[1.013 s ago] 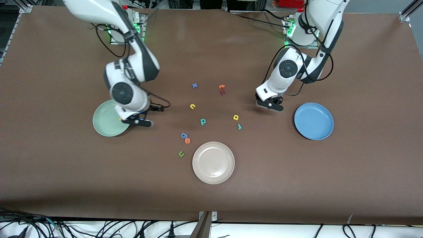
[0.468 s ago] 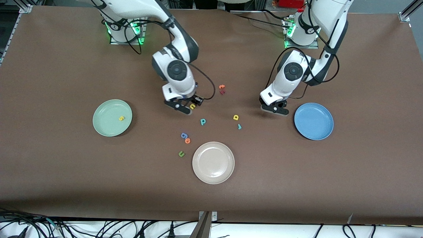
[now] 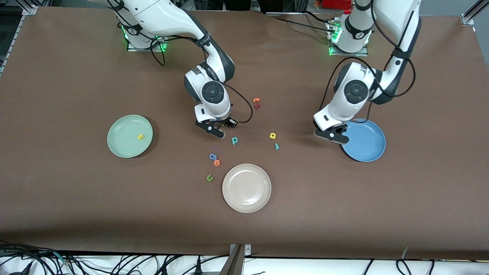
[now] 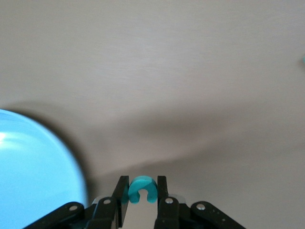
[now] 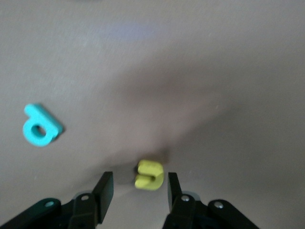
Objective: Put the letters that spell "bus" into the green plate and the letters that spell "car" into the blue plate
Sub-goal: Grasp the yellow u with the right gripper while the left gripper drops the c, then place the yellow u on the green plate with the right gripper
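My left gripper (image 4: 139, 191) is pinched tight on the teal c (image 4: 140, 189), and it hangs by the edge of the blue plate (image 3: 366, 147), which has no letters in it that I can see. If I let go too soon, the c falls on the table and not in the plate. It is so small it could also stick to a finger.

My right gripper (image 5: 137, 191) is low over the yellow u (image 5: 149, 174), fingers apart with the u in the gap, not squeezing it. The u sits closer to one finger. If I close like this, it might get pushed away or tip up and pop out.

The teal p (image 3: 234, 141) lies just beside that gripper, a bit nearer the front camera. I could bump it when I lift.

The yellow s (image 3: 140, 136) is already in the green plate (image 3: 122, 147). The yellow a (image 3: 272, 135) and the teal r (image 3: 276, 146) wait on the table between the arms.
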{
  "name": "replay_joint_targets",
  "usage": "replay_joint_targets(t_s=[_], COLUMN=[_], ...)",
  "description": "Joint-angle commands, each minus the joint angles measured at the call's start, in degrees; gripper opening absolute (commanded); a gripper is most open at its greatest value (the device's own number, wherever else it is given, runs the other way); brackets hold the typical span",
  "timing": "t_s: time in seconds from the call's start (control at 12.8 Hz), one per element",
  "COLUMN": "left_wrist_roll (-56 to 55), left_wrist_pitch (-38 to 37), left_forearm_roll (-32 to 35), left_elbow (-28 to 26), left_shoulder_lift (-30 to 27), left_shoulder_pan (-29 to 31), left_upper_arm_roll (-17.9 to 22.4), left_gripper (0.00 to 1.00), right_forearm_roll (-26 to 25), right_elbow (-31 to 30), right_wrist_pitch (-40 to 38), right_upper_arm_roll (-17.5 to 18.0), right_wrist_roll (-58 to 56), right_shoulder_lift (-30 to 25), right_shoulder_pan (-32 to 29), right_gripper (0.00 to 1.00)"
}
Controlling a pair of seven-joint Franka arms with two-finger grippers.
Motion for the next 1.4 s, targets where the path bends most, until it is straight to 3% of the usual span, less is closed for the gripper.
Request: replay_joint_targets(t_s=[0.0,0.16,0.39,0.62,0.7,0.78,0.94,1.01,1.09,1.32], left_wrist_roll=[9.3,16.0,19.3,19.6,19.6,19.5,19.4,19.4,19.1,17.8], left_wrist_pitch=[-1.0,-0.9,-0.8,1.2,1.9,1.9,1.9,1.9,1.9,1.3], left_forearm_roll=[0.7,0.5,0.6,0.4,0.2,-1.7,-6.8,-7.0,-7.0,-7.1], left_elbow=[-0.5,-0.5,-0.6,-0.9,-1.1,-1.2,-1.1,-1.1,-1.1,-0.7], left_shoulder_lift=[-1.1,-1.0,-0.5,2.4,2.8,3.4,4.7,4.7,4.7,3.7], left_shoulder_pan=[0.8,1.1,2.0,4.0,4.0,4.0,3.8,3.8,3.8,3.3], left_upper_arm_roll=[4.2,7.8,9.6,9.8,9.7,9.7,9.8,9.7,9.7,9.0], left_gripper=[0.07,0.07,0.1,0.15,0.16,0.2,0.43,0.51,0.61,0.71], right_forearm_roll=[-1.2,-1.2,-1.3,-1.3,-1.3,-1.3,-1.3,-1.3,-1.3,-1.2], right_elbow=[0.5,0.3,0.0,0.0,-0.1,-0.1,-0.1,-0.1,-0.1,0.4], right_wrist_pitch=[1.5,2.1,2.0,2.0,2.0,2.0,1.8,1.6,1.6,-1.1], right_upper_arm_roll=[-0.5,-0.4,-0.4,-0.4,-0.4,-0.4,-0.4,-0.4,-0.4,-2.1], right_wrist_roll=[0.1,0.3,0.3,0.3,0.3,0.3,-0.3,-0.5,-1.0,-5.3], right_shoulder_lift=[1.5,1.5,1.5,1.5,1.5,1.5,1.3,1.1,0.9,-0.9], right_shoulder_pan=[-0.1,0.4,0.7,0.8,0.8,0.8,0.8,0.8,0.7,0.3], right_gripper=[0.54,0.54,0.52,0.43,0.36,0.26,0.05,0.0,0.0,0.0])
